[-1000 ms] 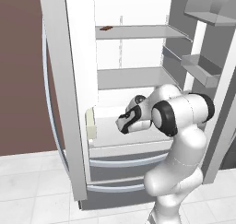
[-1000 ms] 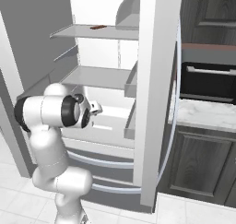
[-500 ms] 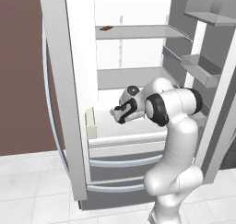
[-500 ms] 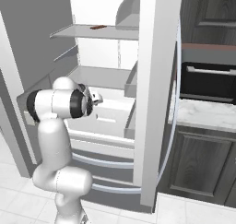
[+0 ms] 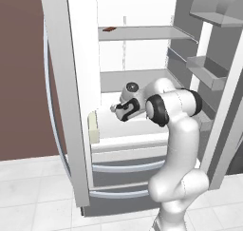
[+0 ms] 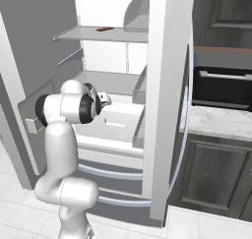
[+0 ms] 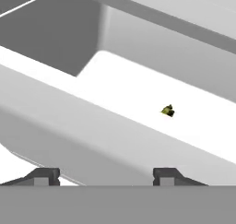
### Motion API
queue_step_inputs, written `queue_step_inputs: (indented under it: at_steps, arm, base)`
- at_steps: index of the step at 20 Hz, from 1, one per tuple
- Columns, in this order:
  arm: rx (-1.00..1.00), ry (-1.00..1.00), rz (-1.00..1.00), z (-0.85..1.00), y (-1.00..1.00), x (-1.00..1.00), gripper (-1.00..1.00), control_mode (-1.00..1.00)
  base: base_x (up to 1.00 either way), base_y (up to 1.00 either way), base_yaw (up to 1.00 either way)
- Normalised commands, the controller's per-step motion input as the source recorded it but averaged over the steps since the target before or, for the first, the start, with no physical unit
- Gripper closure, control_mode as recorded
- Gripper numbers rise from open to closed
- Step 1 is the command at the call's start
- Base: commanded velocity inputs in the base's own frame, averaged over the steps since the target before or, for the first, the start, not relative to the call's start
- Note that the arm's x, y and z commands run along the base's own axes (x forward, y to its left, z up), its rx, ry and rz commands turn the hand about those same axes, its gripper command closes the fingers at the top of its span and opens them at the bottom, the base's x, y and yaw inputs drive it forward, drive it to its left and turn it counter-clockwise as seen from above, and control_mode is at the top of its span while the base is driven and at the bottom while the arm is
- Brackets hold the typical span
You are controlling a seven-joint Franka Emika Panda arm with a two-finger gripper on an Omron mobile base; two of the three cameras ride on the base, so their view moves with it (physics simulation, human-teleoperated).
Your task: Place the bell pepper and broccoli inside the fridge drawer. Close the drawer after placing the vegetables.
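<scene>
- Fridge drawer: pulled out of the open fridge at mid height, a wide, shallow, matte white box with smooth flat walls, now being pushed shut.
- Gripper: is at the drawer's front, pushing it in, and the hand view looks along the white floor inside.
- Gripper: two small dark fingertips stand apart with nothing between them; whether the jaws are fully open cannot be told.
- Small yellow-green object: lies on the drawer floor, too small to identify.
- Bell pepper: location cannot be told.
- Upper shelf: thin, flat, grey; carries a small dark-red item.
</scene>
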Motion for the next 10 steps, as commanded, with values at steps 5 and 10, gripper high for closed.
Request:
queue_step_inputs:
  at_steps: [5, 10]
  arm:
    - [0.00, 0.00, -0.03, 0.00, 0.00, 0.62, -1.00, -1.00]
    - [0.00, 0.00, -0.01, 0.00, 0.02, 0.34, -1.00, -1.00]
  base:
    - [0.00, 0.00, 0.00]
    - [0.00, 0.00, 0.00]
